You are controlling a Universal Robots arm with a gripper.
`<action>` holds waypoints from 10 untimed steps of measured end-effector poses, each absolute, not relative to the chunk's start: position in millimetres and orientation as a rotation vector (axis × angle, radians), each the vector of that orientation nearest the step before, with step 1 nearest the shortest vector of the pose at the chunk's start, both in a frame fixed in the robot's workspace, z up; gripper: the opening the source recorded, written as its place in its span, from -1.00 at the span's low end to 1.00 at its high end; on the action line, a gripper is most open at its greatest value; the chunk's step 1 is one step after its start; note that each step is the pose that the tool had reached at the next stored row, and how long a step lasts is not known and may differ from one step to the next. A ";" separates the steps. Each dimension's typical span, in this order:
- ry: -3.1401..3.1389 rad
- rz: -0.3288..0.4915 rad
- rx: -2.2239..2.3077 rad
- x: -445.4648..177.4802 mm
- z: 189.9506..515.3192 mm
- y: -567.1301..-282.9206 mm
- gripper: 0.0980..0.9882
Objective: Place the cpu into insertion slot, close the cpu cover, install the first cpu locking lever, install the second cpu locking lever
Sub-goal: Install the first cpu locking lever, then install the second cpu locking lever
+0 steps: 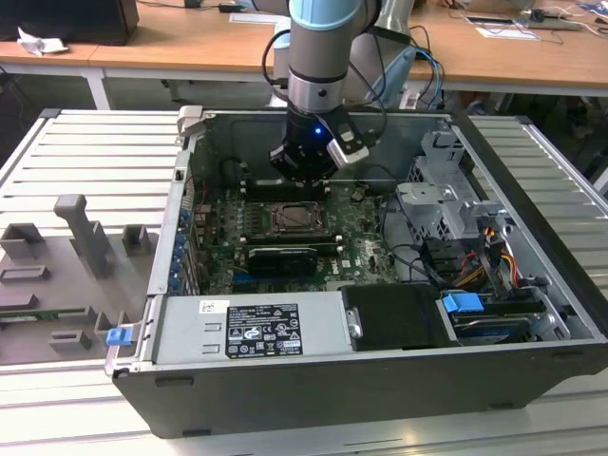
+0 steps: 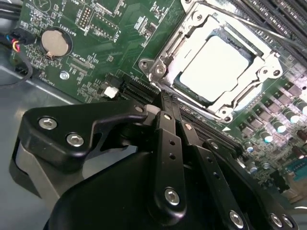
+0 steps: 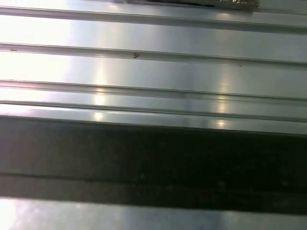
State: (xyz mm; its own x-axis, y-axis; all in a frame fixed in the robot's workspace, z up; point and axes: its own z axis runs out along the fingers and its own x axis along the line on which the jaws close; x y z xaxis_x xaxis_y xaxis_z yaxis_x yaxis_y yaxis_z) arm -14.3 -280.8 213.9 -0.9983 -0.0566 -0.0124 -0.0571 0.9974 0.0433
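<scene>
Gripper (image 2: 165, 98) jaws pressed together, empty, near cpu (image 2: 216, 67) seated under closed cpu cover (image 2: 268, 60); print unreadable.

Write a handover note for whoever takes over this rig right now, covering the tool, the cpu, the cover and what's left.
Tool: fingers together, holding nothing, hovering inside the open computer case just beside the socket.
The cpu: already seated in the socket on the motherboard.
The cpu cover: the metal frame lies down flat around the chip, so placement and cover closing look done.
Left: I cannot tell from these views whether either locking lever is latched; check both before moving on.
</scene>
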 end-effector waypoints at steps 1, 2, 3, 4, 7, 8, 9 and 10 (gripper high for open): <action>3.128 0.068 -0.089 -14.3 213.9 -283.4 -0.98; 3.128 0.068 -0.089 -14.3 213.9 -285.4 -0.98; 3.128 0.068 -0.089 -14.3 213.9 -286.6 -0.98; 3.128 0.068 -0.089 -14.3 213.9 -287.1 -0.98; 3.128 0.068 -0.089 -14.3 213.9 -288.6 -0.98; 3.128 0.068 -0.089 -14.3 213.9 -289.4 -0.98; 3.128 0.068 -0.089 -14.3 213.9 -290.4 -0.98; 3.128 0.068 -0.089 -14.3 213.9 -291.4 -0.98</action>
State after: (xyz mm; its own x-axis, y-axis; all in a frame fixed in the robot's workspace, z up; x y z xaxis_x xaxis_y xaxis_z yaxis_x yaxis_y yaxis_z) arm -14.3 -291.4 213.9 -0.9983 -0.0566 -0.0125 -0.0571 0.9974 0.0432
